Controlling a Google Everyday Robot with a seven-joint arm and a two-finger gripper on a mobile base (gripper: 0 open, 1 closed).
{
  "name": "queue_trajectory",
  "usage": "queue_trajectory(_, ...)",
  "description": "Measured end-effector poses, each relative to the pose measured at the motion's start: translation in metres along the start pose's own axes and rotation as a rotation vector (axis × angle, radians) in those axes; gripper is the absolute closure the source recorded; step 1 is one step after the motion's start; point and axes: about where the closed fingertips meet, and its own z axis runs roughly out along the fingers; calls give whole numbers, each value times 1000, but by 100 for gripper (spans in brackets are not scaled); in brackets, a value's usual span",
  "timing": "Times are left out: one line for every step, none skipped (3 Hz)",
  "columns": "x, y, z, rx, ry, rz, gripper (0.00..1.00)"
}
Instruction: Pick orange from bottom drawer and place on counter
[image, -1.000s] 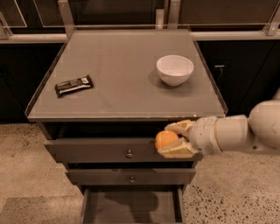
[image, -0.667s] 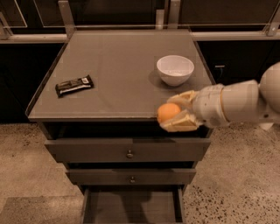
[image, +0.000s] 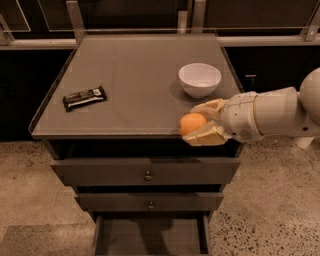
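Orange (image: 192, 123), small and round, was clamped by the cream two-finger gripper (image: 200, 125), seemingly over the front edge of the glossy grey counter (image: 130, 75), near a white bowl (image: 200, 79).

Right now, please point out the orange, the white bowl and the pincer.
orange (image: 192, 123), camera view, middle of the fruit's bare face.
white bowl (image: 200, 91), camera view, front outer wall.
pincer (image: 193, 125), camera view, midway between its fingertips, closed around the orange at the counter (image: 130, 90) front edge.
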Motion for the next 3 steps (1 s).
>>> queue_trajectory(1, -25, 13, -11, 6, -22, 100)
queue_trajectory(3, -68, 42, -51, 4, -54, 100)
queue_trajectory(1, -105, 79, -97, -18, -74, 100)
